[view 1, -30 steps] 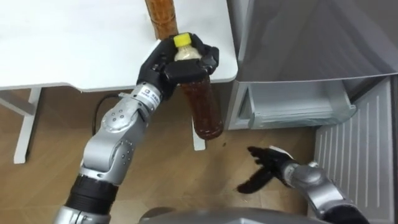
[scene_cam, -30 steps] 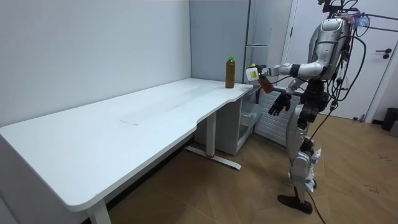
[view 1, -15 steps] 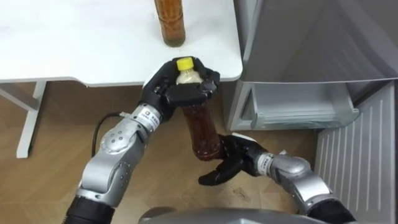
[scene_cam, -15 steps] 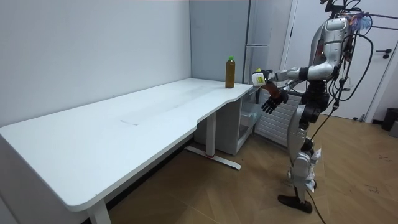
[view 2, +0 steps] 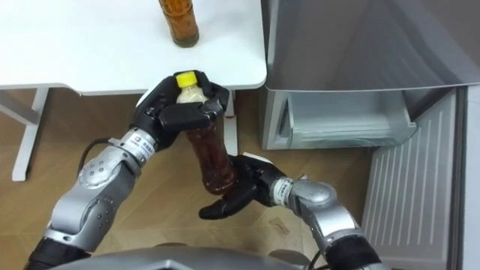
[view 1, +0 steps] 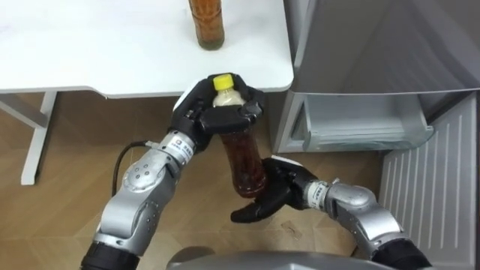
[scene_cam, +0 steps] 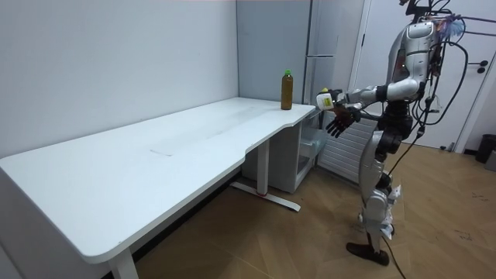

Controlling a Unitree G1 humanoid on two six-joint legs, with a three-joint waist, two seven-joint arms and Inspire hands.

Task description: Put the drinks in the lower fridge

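The left hand's (view 1: pixel 204 114) fingers are clenched around the neck of a brown drink bottle (view 1: pixel 244 159), just under its yellow cap (view 1: pixel 222 80). The bottle hangs tilted over the wooden floor (view 1: pixel 67 195), off the white table's (view 1: pixel 90 52) near edge. The right hand (view 1: pixel 276 192) lies against the bottle's base with its fingers loose and spread. A second brown bottle (view 1: pixel 206 22) stands farther back on the table. To the right, the lower fridge compartment (view 1: pixel 360 124) stands open beside its swung-out door (view 1: pixel 424 187).
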